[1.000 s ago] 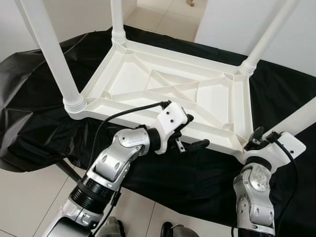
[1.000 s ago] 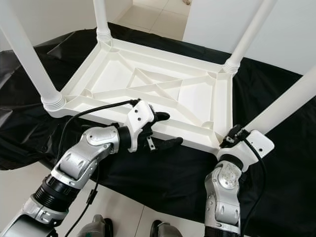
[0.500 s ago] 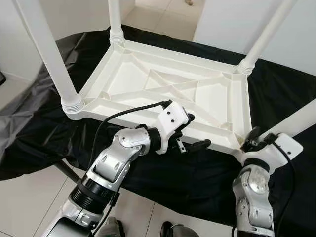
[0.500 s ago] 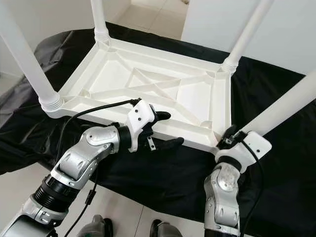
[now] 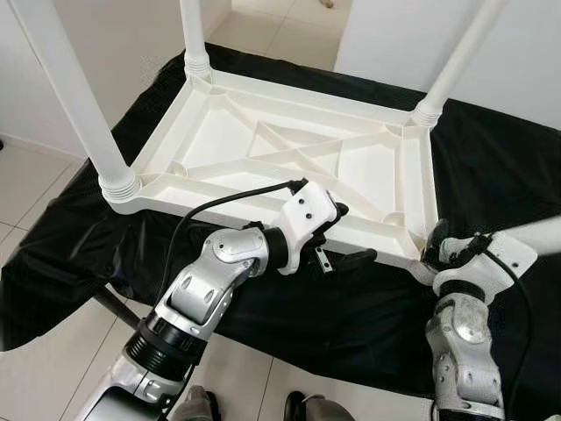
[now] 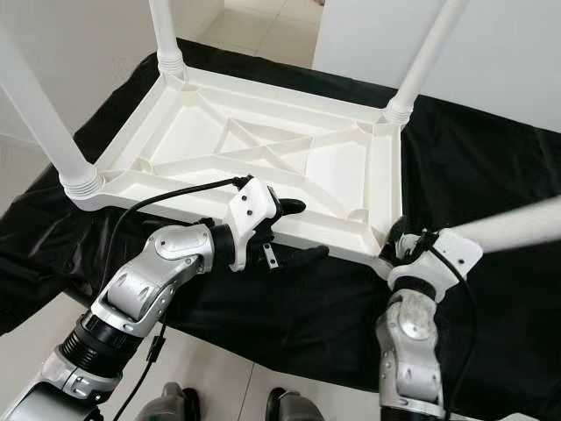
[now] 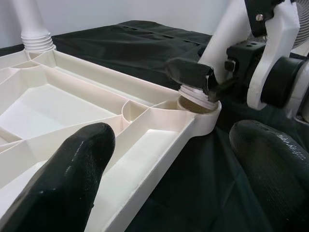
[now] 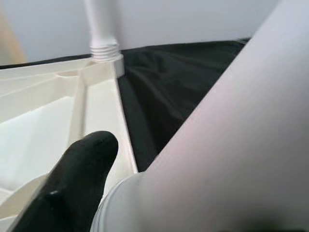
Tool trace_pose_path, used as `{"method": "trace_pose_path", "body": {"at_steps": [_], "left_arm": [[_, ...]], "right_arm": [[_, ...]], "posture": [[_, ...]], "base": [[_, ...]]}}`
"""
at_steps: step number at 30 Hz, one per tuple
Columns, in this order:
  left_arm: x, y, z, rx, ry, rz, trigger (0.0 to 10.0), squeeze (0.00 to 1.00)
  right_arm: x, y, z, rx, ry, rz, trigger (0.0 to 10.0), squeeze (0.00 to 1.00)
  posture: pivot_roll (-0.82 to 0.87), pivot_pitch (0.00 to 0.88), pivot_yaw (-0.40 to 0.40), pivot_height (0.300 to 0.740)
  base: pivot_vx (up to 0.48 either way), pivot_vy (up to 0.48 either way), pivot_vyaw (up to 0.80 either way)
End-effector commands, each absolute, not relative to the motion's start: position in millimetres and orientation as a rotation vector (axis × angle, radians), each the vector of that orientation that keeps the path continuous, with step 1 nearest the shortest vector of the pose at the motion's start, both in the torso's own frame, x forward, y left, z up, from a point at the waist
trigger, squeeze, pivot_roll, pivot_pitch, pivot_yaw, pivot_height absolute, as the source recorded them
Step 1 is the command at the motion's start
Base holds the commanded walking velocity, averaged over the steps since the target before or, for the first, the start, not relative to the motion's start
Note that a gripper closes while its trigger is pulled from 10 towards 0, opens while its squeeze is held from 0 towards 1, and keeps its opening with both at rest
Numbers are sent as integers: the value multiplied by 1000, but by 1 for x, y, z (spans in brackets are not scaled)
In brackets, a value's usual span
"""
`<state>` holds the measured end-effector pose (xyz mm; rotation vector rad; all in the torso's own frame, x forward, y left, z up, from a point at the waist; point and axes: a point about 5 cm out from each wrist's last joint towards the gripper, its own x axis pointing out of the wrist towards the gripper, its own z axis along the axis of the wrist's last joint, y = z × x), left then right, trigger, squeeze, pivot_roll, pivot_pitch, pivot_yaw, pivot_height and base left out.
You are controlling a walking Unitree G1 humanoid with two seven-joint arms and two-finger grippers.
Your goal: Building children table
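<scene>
I see the white table (image 5: 289, 167) lying upside down on a black cloth (image 5: 368, 307), three legs upright in its corner sockets. The fourth leg (image 6: 517, 224) leans sharply outward at the near right corner, its threaded end at the socket (image 7: 195, 104). My right gripper (image 5: 443, 248) is open around that leg near its base, wrist bent inward. My left gripper (image 5: 344, 235) straddles the near rim, fingers (image 7: 72, 169) spread wide, elbow folded.
</scene>
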<state>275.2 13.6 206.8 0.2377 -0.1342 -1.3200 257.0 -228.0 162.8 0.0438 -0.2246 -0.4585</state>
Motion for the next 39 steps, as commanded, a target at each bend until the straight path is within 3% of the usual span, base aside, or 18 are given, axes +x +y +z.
{"method": "trace_pose_path", "body": {"at_steps": [1,4,5,9,22,23,39], "left_arm": [[271,10,205,230,-128,-1340,10000,0],[272,11,206,231,-129,-1337,10000,0],[272,11,206,230,-129,-1335,10000,0],[272,11,206,231,-128,-1331,10000,0],[272,13,206,231,-126,-1324,10000,0],[272,13,206,231,-126,-1324,10000,0],[272,12,206,227,-128,-1326,10000,0]], "right_arm": [[258,-230,163,37,-219,-430,10000,0],[260,-227,168,35,-244,-312,10000,0],[261,-228,168,51,-229,-279,0,0],[263,-239,169,64,-215,-262,0,0],[266,-235,171,20,-198,-138,0,0],[265,-235,173,5,-203,-111,10000,0],[243,-231,155,-88,-150,-55,10000,0]], "posture": [[11,168,-50,740],[11,172,-49,740],[11,172,-49,740],[9,176,-50,740],[15,185,-49,740],[13,185,-48,740],[3,180,-55,740]], "base": [[0,0,0],[0,0,0],[0,0,0],[0,0,0],[0,0,0],[0,0,0],[0,0,0]]}}
